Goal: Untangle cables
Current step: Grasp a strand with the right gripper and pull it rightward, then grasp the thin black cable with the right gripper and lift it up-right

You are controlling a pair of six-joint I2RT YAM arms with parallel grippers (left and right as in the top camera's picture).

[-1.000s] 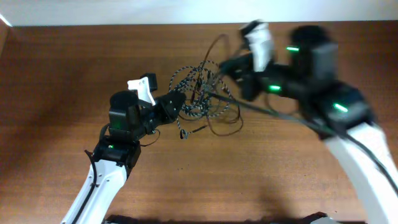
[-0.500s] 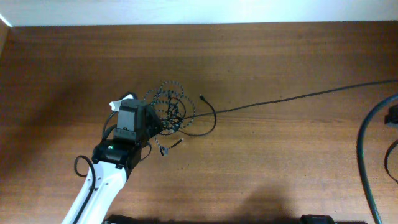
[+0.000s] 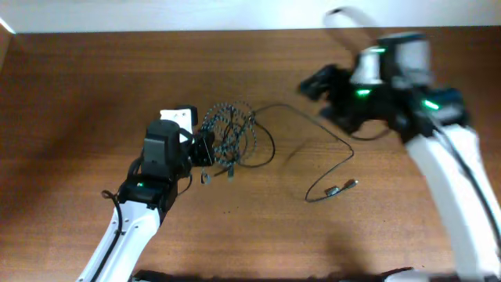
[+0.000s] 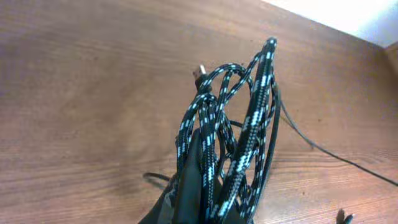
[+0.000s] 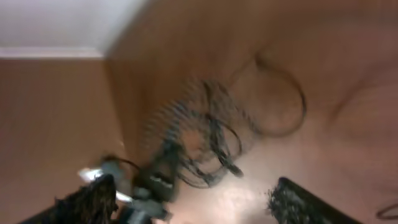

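Braided black-and-white cable (image 3: pixel 231 133) bunches in a loose knot just beyond the jaws of your left gripper (image 3: pixel 205 149). Those jaws are pressed together on several of its strands, and the wrist view shows the loops standing up out of the pinch. A thin black cable (image 3: pixel 329 190) leaves the far side of that knot and runs across the wooden table (image 3: pixel 78 94) to a plug lying well apart from either set of jaws. Your right gripper (image 3: pixel 321 84) hovers, blurred, beyond the knot from the left jaws; its fingers (image 5: pixel 298 199) look spread with nothing between them. The step in hand appears to be drawing the thin lead out of the braided bundle, and it seems partly free. Next, bring the right jaws down on the thin cable close to the knot. Then pull away from the left jaws while they anchor the braid.
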